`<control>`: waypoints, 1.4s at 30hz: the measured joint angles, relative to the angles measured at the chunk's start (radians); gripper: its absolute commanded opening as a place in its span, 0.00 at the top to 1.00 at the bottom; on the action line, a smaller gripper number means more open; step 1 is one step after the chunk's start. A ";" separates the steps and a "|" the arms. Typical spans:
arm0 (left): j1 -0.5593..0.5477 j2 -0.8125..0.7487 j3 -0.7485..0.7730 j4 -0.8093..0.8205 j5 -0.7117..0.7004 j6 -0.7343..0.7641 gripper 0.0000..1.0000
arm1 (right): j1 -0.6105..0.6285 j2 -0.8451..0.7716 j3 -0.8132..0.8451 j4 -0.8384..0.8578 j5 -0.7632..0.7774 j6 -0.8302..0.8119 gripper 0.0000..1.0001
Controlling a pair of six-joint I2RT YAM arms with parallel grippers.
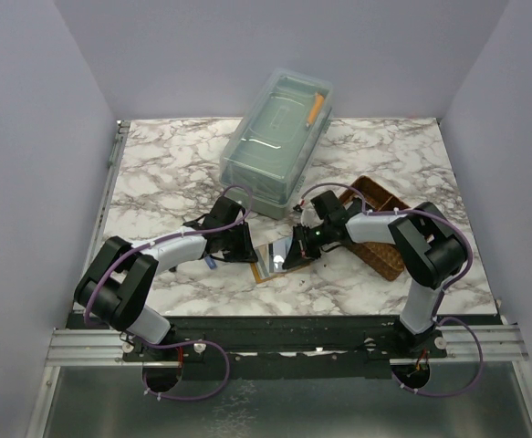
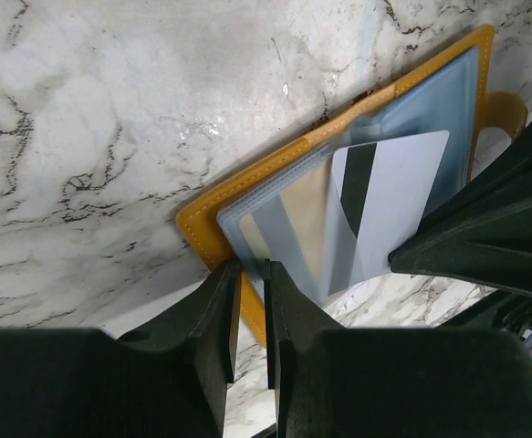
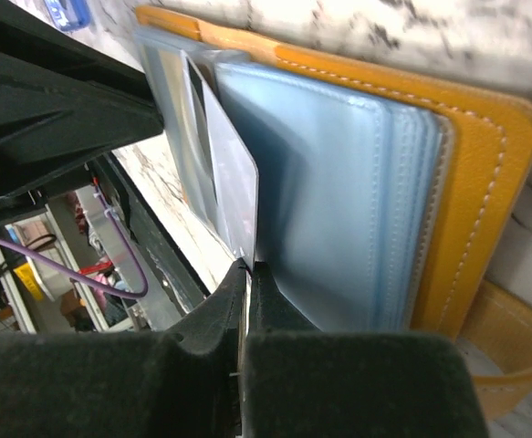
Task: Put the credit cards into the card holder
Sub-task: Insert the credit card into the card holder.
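Marble tabletop [image 2: 110, 109]: left hand [image 2: 252, 269] seemingly pinches one card holder [image 2: 247, 196], right hand [image 3: 247, 269] one card [image 2: 384, 182].

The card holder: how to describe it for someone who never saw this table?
On the marble table, look in front of the clear lidded box. The card holder lies open there; unlike the brown woven tray beside it, it is flat, orange, with bluish sleeves.

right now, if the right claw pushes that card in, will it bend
Probably stays stiff: the card lies straight and flat in the right claw. The card holder's thin glossy sleeves look floppy, so they may buckle or slide.
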 measured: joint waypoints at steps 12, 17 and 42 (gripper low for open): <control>0.000 0.000 0.000 -0.002 0.002 0.000 0.78 | -0.002 -0.004 -0.014 -0.064 -0.036 0.000 1.00; 0.000 0.000 0.000 -0.001 0.002 0.000 0.78 | -0.011 -0.004 -0.014 -0.113 -0.055 -0.010 1.00; -0.002 0.000 0.000 -0.001 0.002 0.000 0.78 | -0.030 -0.016 -0.024 -0.214 -0.100 -0.011 1.00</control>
